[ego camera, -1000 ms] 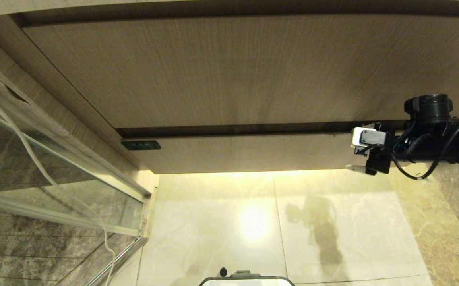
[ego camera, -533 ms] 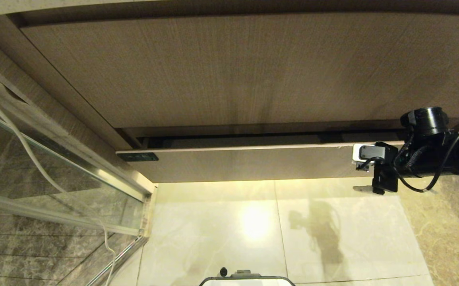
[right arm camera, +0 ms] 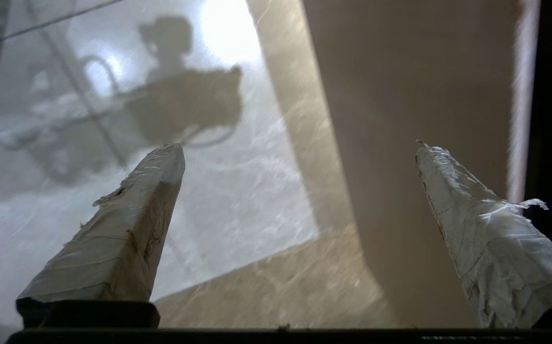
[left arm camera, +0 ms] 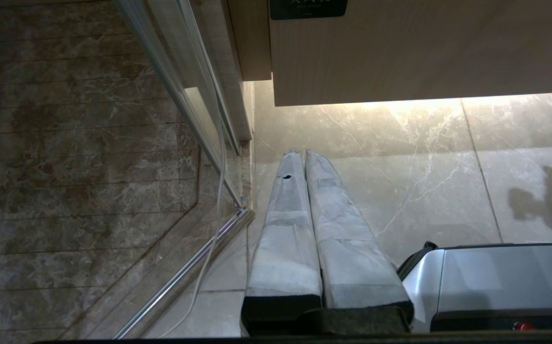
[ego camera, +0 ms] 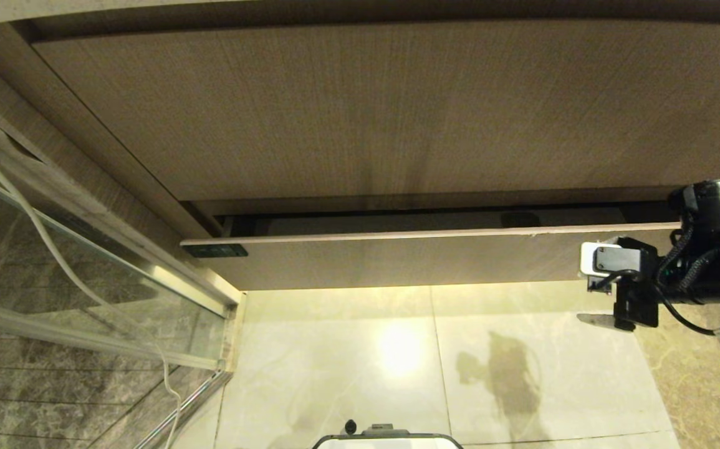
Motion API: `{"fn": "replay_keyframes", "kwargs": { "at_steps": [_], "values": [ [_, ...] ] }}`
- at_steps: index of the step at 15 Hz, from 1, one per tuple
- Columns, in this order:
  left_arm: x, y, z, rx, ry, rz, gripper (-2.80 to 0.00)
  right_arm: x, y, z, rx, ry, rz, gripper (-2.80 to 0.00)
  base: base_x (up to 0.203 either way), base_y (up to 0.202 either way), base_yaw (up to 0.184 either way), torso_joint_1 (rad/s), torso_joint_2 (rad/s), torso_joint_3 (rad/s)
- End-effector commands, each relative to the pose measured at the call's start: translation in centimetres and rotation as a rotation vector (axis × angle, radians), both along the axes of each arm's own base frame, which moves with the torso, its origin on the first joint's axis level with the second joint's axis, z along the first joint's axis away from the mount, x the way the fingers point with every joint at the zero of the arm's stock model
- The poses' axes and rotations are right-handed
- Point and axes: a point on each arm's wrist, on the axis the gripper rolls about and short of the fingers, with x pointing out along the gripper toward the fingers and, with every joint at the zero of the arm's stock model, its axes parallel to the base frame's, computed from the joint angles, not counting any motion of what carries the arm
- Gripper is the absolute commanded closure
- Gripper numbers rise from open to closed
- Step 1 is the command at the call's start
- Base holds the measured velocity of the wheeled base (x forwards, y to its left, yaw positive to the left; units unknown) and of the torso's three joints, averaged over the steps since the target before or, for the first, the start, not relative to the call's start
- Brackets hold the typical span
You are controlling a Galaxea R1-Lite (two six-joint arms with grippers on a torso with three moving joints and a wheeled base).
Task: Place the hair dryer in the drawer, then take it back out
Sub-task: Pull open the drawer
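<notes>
The drawer (ego camera: 397,255), a wide light-brown wood-grain front with a small black label (ego camera: 215,251) at its left end, stands pulled out a little, with a dark gap behind its top edge. My right gripper (ego camera: 596,293) is at the drawer's right end. In the right wrist view the gripper (right arm camera: 299,145) is open wide, with the drawer front (right arm camera: 400,119) lying between its taped fingers. My left gripper (left arm camera: 300,154) hangs parked and shut over the floor, below the drawer's left end (left arm camera: 424,52). The hair dryer is out of view.
A taller wood-grain panel (ego camera: 366,112) rises above the drawer. A glass door with a metal frame (ego camera: 85,249) and a loose white cable (ego camera: 54,249) stand at the left. Pale marble floor (ego camera: 397,349) lies below, and my base (left arm camera: 495,282) sits near.
The drawer has slid out from shut, opening a dark gap behind its front. My right gripper has drawn back towards me and to the right, staying open.
</notes>
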Motion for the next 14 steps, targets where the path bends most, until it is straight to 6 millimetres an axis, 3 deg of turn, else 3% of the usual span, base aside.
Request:
{"fn": "replay_keyframes", "kwargs": {
  "at_steps": [1, 3, 4, 7, 9, 14],
  "values": [
    [0.0, 0.0, 0.0, 0.000, 0.000, 0.000, 0.00, -4.3, 0.1, 0.7, -0.020, -0.022, -0.017, -2.80, 0.000, 0.000, 0.000, 0.000, 0.00, 0.000],
    [0.0, 0.0, 0.0, 0.000, 0.001, 0.000, 0.00, -6.0, 0.1, 0.8, -0.042, -0.032, -0.037, -2.80, 0.000, 0.000, 0.000, 0.000, 0.00, 0.000],
    [0.0, 0.0, 0.0, 0.000, 0.001, 0.000, 0.00, -6.5, -0.1, 0.7, -0.065, -0.028, -0.070, 0.00, 0.000, 0.000, 0.000, 0.000, 0.00, 0.000],
    [0.0, 0.0, 0.0, 0.000, 0.001, 0.000, 0.00, -7.1, -0.3, 1.0, -0.083, -0.035, -0.191, 0.00, 0.000, 0.000, 0.000, 0.000, 0.00, 0.000],
    [0.0, 0.0, 0.0, 0.000, 0.000, 0.000, 0.00, -7.9, -0.5, 1.4, -0.023, -0.036, -0.375, 0.00, 0.000, 0.000, 0.000, 0.000, 0.00, 0.000],
    [0.0, 0.0, 0.0, 0.000, 0.001, 0.000, 0.00, -11.8, -0.7, 1.4, 0.112, -0.056, -0.679, 0.00, 0.000, 0.000, 0.000, 0.000, 0.00, 0.000]
  ]
}}
